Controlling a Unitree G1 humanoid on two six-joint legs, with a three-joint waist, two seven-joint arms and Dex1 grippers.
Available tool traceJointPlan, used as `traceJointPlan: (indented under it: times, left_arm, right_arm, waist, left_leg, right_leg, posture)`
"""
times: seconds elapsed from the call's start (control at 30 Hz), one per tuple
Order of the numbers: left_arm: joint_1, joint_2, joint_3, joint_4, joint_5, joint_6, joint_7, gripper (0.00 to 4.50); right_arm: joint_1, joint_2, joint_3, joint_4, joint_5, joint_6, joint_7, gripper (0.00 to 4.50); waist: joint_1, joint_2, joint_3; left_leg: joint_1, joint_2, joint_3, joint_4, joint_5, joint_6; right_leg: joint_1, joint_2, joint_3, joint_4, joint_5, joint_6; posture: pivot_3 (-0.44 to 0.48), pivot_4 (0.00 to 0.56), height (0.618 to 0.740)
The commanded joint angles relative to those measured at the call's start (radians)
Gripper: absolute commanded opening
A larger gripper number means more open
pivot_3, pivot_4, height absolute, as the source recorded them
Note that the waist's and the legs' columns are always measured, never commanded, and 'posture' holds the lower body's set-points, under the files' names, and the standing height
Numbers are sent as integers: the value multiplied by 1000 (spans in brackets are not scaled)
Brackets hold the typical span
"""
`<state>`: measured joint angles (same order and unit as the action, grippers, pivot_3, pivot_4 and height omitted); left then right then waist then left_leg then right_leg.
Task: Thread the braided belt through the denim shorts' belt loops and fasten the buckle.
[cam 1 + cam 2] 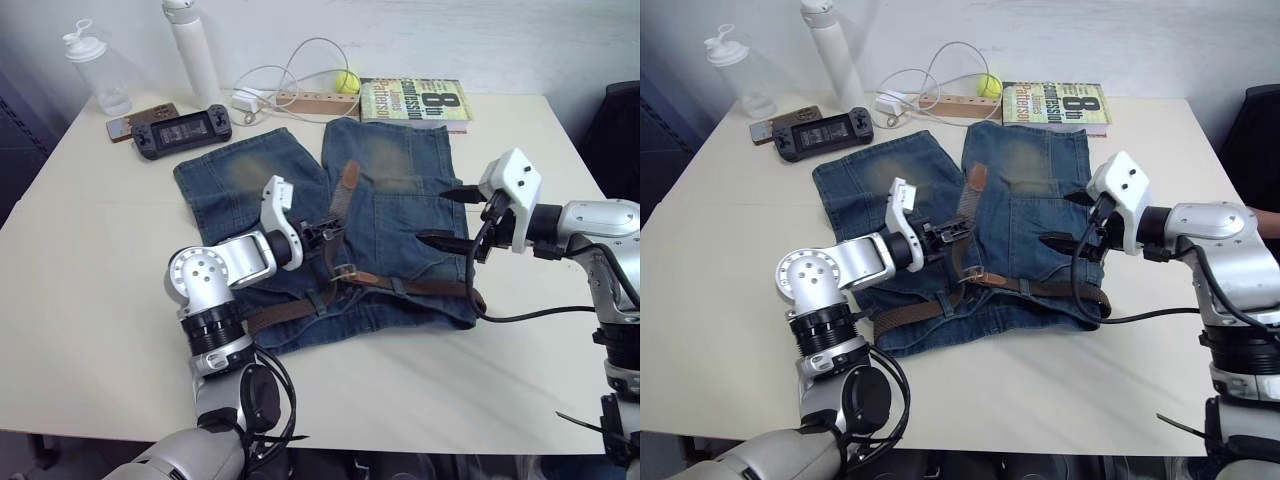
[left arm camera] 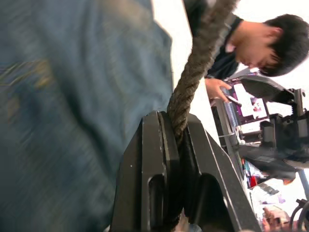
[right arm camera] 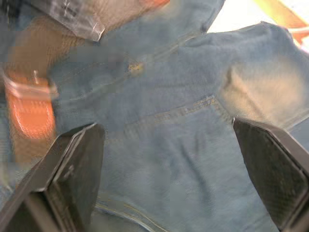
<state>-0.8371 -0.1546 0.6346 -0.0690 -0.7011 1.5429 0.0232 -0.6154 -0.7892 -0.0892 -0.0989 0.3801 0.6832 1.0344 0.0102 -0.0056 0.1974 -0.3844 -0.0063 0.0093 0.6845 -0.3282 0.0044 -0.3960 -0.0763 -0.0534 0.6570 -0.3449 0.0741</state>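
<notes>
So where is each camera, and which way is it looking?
Left and right eye views: on the head, looking down at the shorts on the table; both arms show.
Left wrist view: along the left gripper, shut on the belt.
Right wrist view: along the open right gripper, over the shorts.
All share the shorts.

Left tool (image 1: 325, 236) clamped tight; right tool (image 1: 448, 215) spread wide.

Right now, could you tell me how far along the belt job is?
Partly done: the belt already lies along the waistband of the shorts, apparently under at least one loop. In hand: the left claw is shut on the belt's free end, lifting it past the buckle, while the right claw hangs open above the shorts. Left: fastening the buckle.
</notes>
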Motion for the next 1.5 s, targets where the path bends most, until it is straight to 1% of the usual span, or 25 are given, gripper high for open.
traceJointPlan:
  times: [0.03,0.1,0.17,0.2,0.27,0.33,0.4,0.47,0.57,0.67,0.73,0.8,0.87,0.93,1.0,1.13,1.2,1.33,1.43,1.5]
  left_arm:
    - [-32,-192,161,-68,-70,46,87,0]
    - [-54,-216,232,-74,-101,37,142,0]
    - [-67,-237,264,-76,-124,36,171,0]
    - [-70,-246,270,-78,-132,40,176,0]
    - [-60,-280,258,-95,-140,35,193,0]
    - [-51,-298,250,-106,-149,31,219,0]
    - [-32,-299,218,-113,-156,35,239,0]
    - [-22,-312,209,-112,-182,30,263,0]
    - [-10,-322,192,-105,-223,5,300,0]
    - [1,-317,180,-86,-283,-6,340,0]
    - [11,-314,172,-72,-329,-11,370,0]
    - [58,-310,184,-38,-359,39,391,0]
    - [110,-282,168,-18,-371,68,405,0]
    - [152,-241,152,3,-425,72,421,0]
    - [178,-206,137,17,-488,72,436,0]
    - [212,-164,113,28,-577,69,477,0]
    - [229,-144,96,35,-629,44,512,0]
    - [265,-93,25,43,-753,-39,583,0]
    - [300,-19,-48,24,-746,-68,563,0]
    - [332,7,-83,23,-758,-90,566,0]
  right_arm:
    - [17,75,-35,-76,144,154,-43,3170]
    - [30,128,-25,-87,198,228,-67,2248]
    - [41,167,-2,-83,214,247,-79,1501]
    - [47,181,14,-81,211,242,-79,1179]
    - [36,271,52,-42,213,228,-106,497]
    - [8,330,66,-14,225,229,-129,86]
    - [-15,367,67,1,239,236,-141,86]
    - [-23,383,79,14,235,229,-140,86]
    - [-13,390,136,37,205,199,-117,86]
    - [35,363,241,34,141,149,-84,86]
    - [58,349,282,32,110,113,-70,86]
    - [116,326,352,45,43,36,-55,86]
    - [149,312,399,66,-14,-24,-58,86]
    - [162,315,404,80,-38,-63,-67,86]
    - [159,317,381,69,-31,-88,-64,86]
    - [141,313,299,23,34,-83,-45,86]
    - [122,291,265,12,53,-81,-25,86]
    - [81,259,245,32,49,-92,-1,86]
    - [51,255,257,83,17,-127,11,86]
    - [36,260,270,113,1,-147,21,86]
  waist:
    - [-5,0,0]
    - [-7,0,0]
    - [-8,0,0]
    - [-8,0,0]
    - [-7,0,0]
    - [-8,-3,-2]
    - [-14,-3,-2]
    - [-12,-3,-2]
    - [-11,-3,-2]
    - [-11,-4,-2]
    - [-12,-4,-2]
    - [-14,-4,-3]
    - [-16,-6,-4]
    - [-17,-8,-8]
    - [-15,-11,-10]
    - [-11,-13,-11]
    - [-9,-13,-11]
    - [-10,-13,-11]
    - [-9,-13,-11]
    - [-9,-13,-11]
  left_leg:
    - [0,0,0,0,0,0]
    - [0,0,0,0,0,0]
    - [0,0,0,0,0,0]
    - [0,0,0,0,0,0]
    - [0,0,0,0,0,0]
    - [0,0,0,0,0,0]
    - [0,0,0,0,0,-1]
    - [-1,-1,0,0,0,-1]
    - [-1,-1,0,0,0,-1]
    - [-1,-1,0,0,0,-1]
    - [-1,-1,0,0,0,-1]
    - [-1,-1,1,0,0,-1]
    - [0,-1,1,0,1,-1]
    - [2,-1,2,-2,0,-2]
    - [10,0,1,-2,0,-3]
    - [12,0,1,-2,-1,-4]
    - [11,-1,1,-2,-1,-4]
    - [10,-1,1,-2,-1,-4]
    - [10,-1,1,-2,-1,-4]
    - [10,-1,1,-2,-1,-4]
  right_leg:
    - [0,0,0,0,0,0]
    - [0,0,0,1,0,0]
    - [0,0,0,1,0,0]
    - [0,0,0,1,0,0]
    - [-1,0,0,1,0,0]
    - [-1,0,0,1,0,0]
    - [-1,0,0,1,0,0]
    - [-3,0,1,2,0,0]
    - [-3,0,1,2,0,0]
    - [-3,0,1,2,0,0]
    - [-3,0,1,2,0,0]
    - [-3,0,1,2,0,0]
    - [-2,0,1,2,0,0]
    - [-2,1,3,3,0,0]
    - [5,1,3,1,0,0]
    - [6,1,4,1,0,0]
    - [5,1,4,1,0,0]
    - [5,0,4,1,0,0]
    - [5,1,4,0,0,0]
    - [5,0,4,-1,0,0]
  posture:
    - [0,150,735]
    - [0,150,735]
    - [0,150,735]
    - [0,150,735]
    - [0,150,735]
    - [0,150,735]
    - [0,150,735]
    - [0,150,735]
    - [0,150,735]
    - [0,150,735]
    - [0,150,735]
    - [0,150,735]
    - [0,150,735]
    - [0,150,735]
    - [0,150,735]
    - [0,150,735]
    - [0,150,735]
    - [0,150,735]
    - [0,150,735]
    - [0,150,735]
